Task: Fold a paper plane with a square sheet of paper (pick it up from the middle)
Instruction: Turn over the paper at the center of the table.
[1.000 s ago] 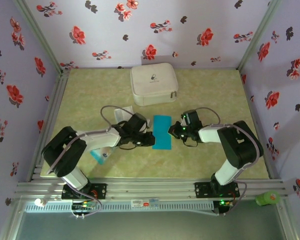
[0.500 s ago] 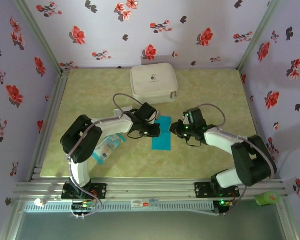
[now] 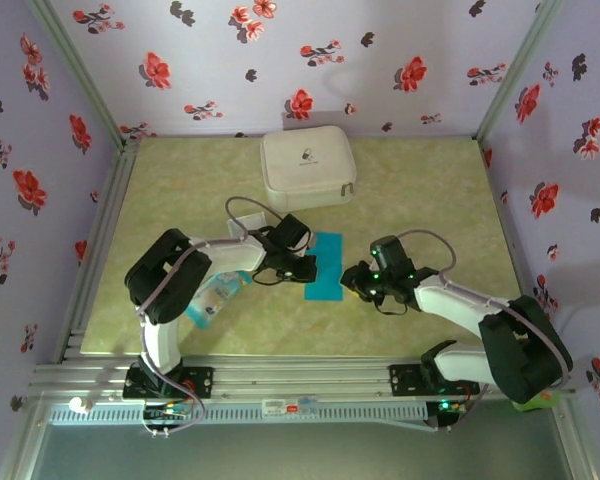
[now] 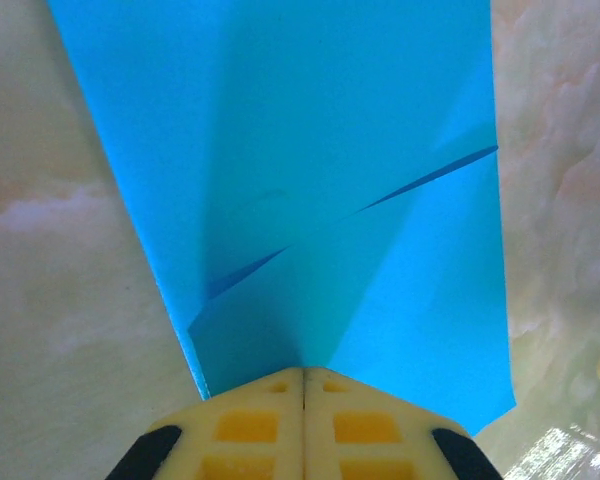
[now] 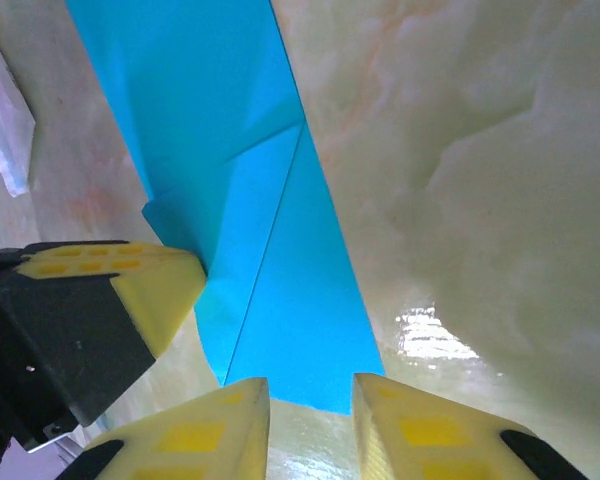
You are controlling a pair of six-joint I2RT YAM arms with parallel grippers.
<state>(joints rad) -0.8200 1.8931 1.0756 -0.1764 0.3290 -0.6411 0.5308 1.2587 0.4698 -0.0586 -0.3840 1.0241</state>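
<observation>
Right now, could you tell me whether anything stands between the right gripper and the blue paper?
Nothing visible does: the right gripper hovers open right at the end of the blue paper, whose side edge the left gripper pinches.

Landmark: folded blue paper (image 3: 323, 265) flat on the surface (image 3: 430, 190);
Left of paper: left fingers (image 4: 250, 425), closed, at its edge; their arm and cable (image 3: 242, 203) behind; pale packet (image 3: 215, 300) farther out;
Near right corner of paper: right fingers (image 5: 420, 430), slightly apart, just short of it;
Beyond paper: bare strip, then white case (image 3: 307, 168);
Right of paper, far half: bare surface;
Nearer than paper: bare surface between the arms
</observation>
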